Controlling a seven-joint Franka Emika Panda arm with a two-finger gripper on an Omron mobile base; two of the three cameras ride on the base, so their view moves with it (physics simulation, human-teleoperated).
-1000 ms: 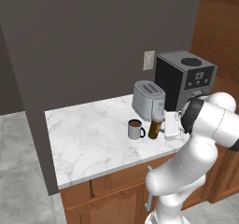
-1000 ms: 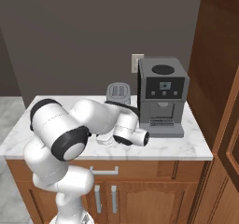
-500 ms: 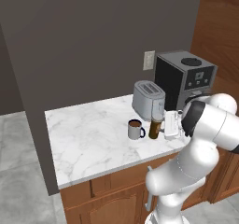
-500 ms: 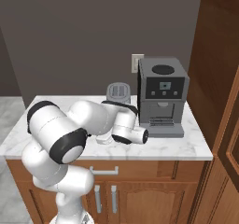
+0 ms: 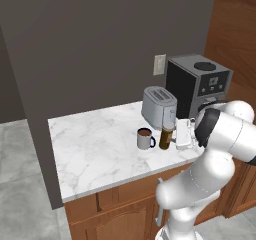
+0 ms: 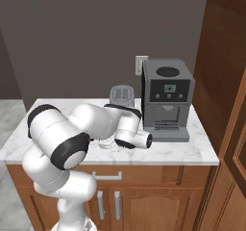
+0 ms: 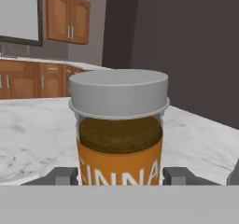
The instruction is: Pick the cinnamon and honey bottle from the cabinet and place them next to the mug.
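A: Gripper sits at the cinnamon jar; a finger shows on each side of its label, right against it. Can't tell if they're pinching it or just flanking.

B: Where's the jar?

A: Upright on the marble counter, just beside the mug and in front of the toaster. Grey lid on, brown powder visible above the orange label.

B: Anything else nearby?

A: Coffee machine by the wall, next to the wooden cabinet.
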